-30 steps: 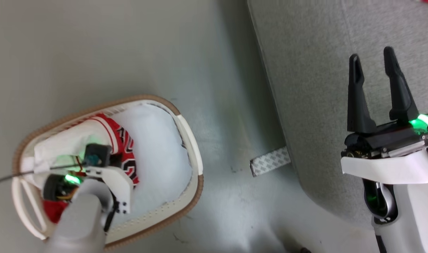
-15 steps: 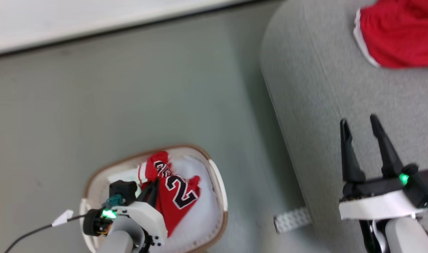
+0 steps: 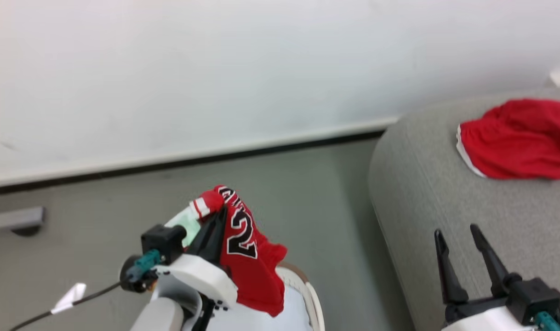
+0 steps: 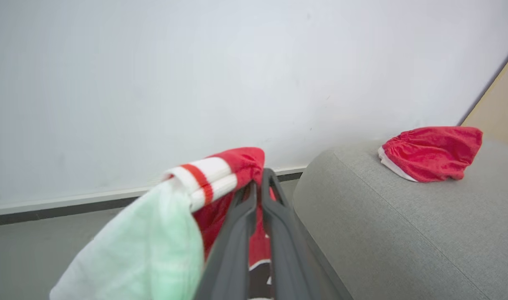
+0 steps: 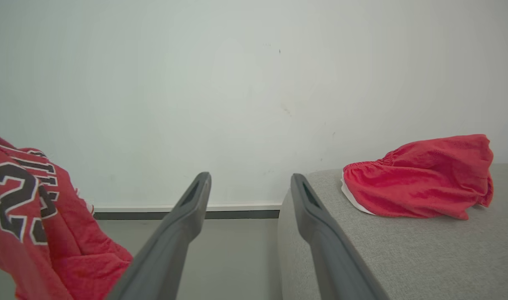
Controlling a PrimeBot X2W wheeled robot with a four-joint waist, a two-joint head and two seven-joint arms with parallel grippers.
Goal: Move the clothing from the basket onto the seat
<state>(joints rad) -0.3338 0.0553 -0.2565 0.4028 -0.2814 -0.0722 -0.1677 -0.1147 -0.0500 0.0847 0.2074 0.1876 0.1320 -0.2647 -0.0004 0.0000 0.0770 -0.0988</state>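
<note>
Here, at seven o'clock in the head view, the left gripper (image 3: 221, 212) is clamped tight on a crumpled red jersey numbered 23 in black and white (image 3: 250, 262), which hangs over the white plastic basket (image 3: 310, 294). At three o'clock, the large light-grey fabric seat (image 3: 422, 197) carries red shorts with white trim (image 3: 519, 138) at two o'clock. At five o'clock, the right gripper (image 3: 456, 230) hovers over the seat, spread wide and empty.

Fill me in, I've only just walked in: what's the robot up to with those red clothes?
The robot's left pincer is shut on a red jersey with black-and-white number 23, holding it in the air above the oval white plastic basket with a brown rim. The right pincer is open and empty, by the large light-grey fabric seat. Another red garment with white trim already lies on that seat.
</note>
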